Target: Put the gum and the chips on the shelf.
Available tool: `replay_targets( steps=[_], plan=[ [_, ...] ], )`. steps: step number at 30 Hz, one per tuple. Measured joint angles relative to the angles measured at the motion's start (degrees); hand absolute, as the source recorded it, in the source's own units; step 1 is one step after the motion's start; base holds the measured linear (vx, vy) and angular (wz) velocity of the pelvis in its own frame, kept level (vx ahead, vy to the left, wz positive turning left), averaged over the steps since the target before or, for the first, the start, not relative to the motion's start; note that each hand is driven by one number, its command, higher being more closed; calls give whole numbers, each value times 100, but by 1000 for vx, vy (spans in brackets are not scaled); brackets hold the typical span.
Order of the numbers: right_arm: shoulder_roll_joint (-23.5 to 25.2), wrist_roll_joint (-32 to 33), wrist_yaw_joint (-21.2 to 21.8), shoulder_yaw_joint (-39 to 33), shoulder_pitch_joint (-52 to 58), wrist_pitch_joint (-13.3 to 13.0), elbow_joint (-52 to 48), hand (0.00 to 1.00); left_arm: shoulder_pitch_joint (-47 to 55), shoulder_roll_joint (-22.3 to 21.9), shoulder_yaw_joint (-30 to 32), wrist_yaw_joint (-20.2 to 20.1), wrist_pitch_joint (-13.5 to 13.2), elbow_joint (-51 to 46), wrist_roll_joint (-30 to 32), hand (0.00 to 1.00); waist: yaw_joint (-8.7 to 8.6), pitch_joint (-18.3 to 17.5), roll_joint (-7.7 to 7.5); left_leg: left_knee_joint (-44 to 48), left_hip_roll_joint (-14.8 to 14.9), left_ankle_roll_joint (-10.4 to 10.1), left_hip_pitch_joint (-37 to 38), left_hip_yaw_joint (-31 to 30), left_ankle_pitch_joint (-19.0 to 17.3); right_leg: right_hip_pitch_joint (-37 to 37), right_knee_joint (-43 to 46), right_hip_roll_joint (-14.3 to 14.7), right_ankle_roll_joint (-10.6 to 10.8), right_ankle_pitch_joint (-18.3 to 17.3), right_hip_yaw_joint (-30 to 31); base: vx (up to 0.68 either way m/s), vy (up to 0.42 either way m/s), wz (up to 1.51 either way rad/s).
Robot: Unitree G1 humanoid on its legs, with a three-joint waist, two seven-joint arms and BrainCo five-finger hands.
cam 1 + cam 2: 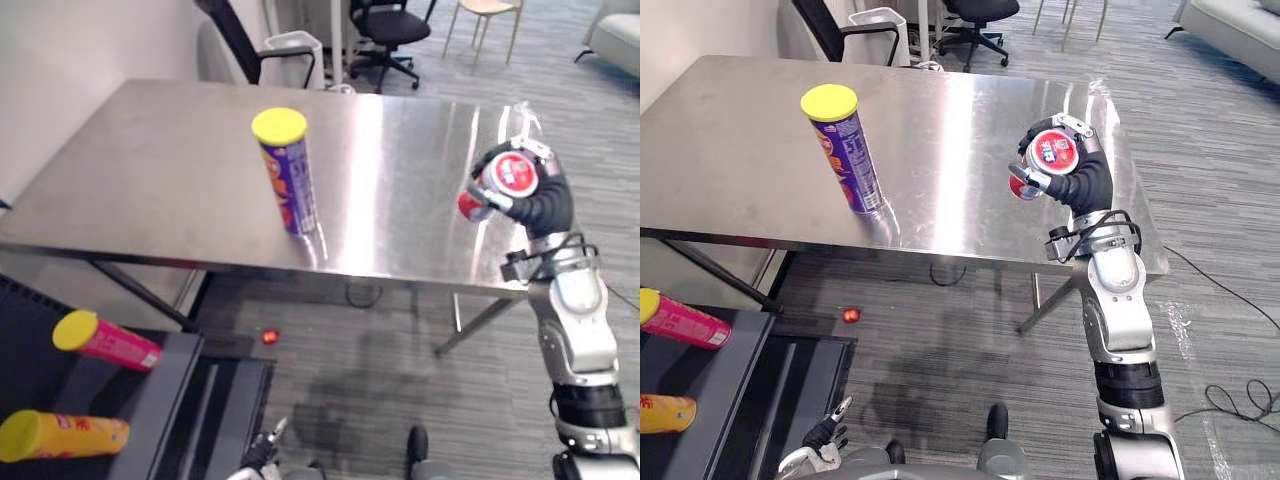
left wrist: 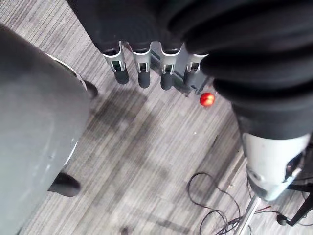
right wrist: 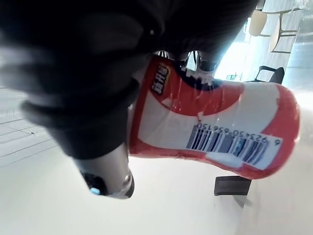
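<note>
The right hand (image 1: 1077,186) is curling its fingers and thumb round the gum bottle (image 1: 1050,152), a red-and-white tub that is upright but slightly tilted in the grasp, its round cap facing upward and its red base pointing down toward the table (image 1: 150,170), close to the right edge. In the right wrist view the bottle (image 3: 220,127) is sitting deep against the palm, so the hold is looking secure. Whether the base is already clear of the steel is hard to tell from the head views, so I would be raising the bottle a little more before swinging it anywhere. The chips can (image 1: 288,180), purple with a yellow lid, is standing upright near the front edge, about midway along it and well apart from the hand. It is sitting roughly on the line toward the shelf (image 1: 175,365), which is lying low beyond the front left corner and is already carrying a pink can (image 1: 105,340) and a yellow can (image 1: 65,435) standing upright. Doing this step well probably means carrying the gum out over the front edge instead of sweeping low across the table, turning toward the shelf, and choosing a bare patch beside those cans. The left hand (image 2: 142,63) is hanging over the carpet, its fingers straight and holding nothing.
</note>
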Motion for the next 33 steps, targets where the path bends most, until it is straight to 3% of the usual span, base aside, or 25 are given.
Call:
replay_targets(
  steps=[7,13,15,17,20,21,22,23,24,25,28,30,33],
  plan=[
    [-116,219,0,-96,531,205,-467,100,98,12,177,-75,101,23,-76,0,-25,-169,-70,61,61,-29,114,231,-25,-74,148,63,-28,-38,261,-49,-34,-19],
    [-135,393,4,446,617,216,-720,100,139,40,223,-120,222,43,-652,0,-107,-111,-34,1158,282,-45,-310,54,-507,-658,1803,42,-60,-842,279,-94,-32,7],
    [-117,451,6,825,615,222,-724,100,142,32,220,-127,228,61,-908,0,-13,-60,28,1315,338,-47,-391,5,-551,-725,2039,34,-146,-981,218,-114,-46,18],
    [-59,501,58,1179,610,243,-694,100,148,44,220,-197,229,56,-1006,0,8,-25,59,1325,336,-103,-558,-288,-467,-787,2228,-27,-240,-1075,-60,-120,-120,72],
    [29,508,198,1331,385,206,-511,100,123,55,197,-381,222,-8,-978,0,0,7,105,856,289,-235,-1073,-1174,115,-928,2290,-200,-370,-1157,-1025,-83,-196,141],
    [10,506,235,1324,339,205,-440,100,123,51,185,-397,220,-8,-965,0,39,11,102,633,318,-174,-1066,-1229,223,-927,2293,-205,-432,-1193,-1166,-89,-268,142],
    [15,505,259,1305,320,206,-362,100,128,52,187,-410,219,-8,-949,0,157,47,201,116,506,43,-1021,-935,381,-888,2208,-188,-509,-1224,-1515,-71,-248,121],
    [18,499,286,1272,320,206,-337,100,143,42,188,-421,221,3,-942,0,176,56,260,-291,660,473,-961,-547,452,-811,2072,-187,-554,-1195,-1820,-79,-260,174],
    [27,491,341,1143,303,191,-281,100,146,23,250,-437,223,35,-978,0,144,68,286,-376,807,779,-1014,25,442,-699,1845,-305,-663,-1162,-2298,-79,-190,176],
    [74,464,347,981,272,192,-214,100,158,17,335,-429,202,16,-987,0,159,68,302,65,892,671,-1208,523,600,-703,1887,-412,-731,-1206,-2596,-80,-132,176],
    [219,381,331,535,267,151,-190,100,344,-107,450,-414,189,-20,-975,0,146,6,425,1330,1115,783,-1159,1613,1019,-598,1933,-550,-865,-1300,-3349,-100,-176,132],
    [251,372,312,294,269,73,-188,100,435,-167,457,-379,209,9,-889,0,56,-84,592,921,1074,599,-1079,2098,1081,-561,1917,-619,-926,-1341,-3953,-121,-20,140],
    [481,346,252,239,385,52,-190,100,536,-202,618,-464,226,28,-879,0,14,-60,514,1238,1002,388,-922,2118,760,-354,1838,-814,-863,-1294,-4579,-150,44,113]
  ],
)
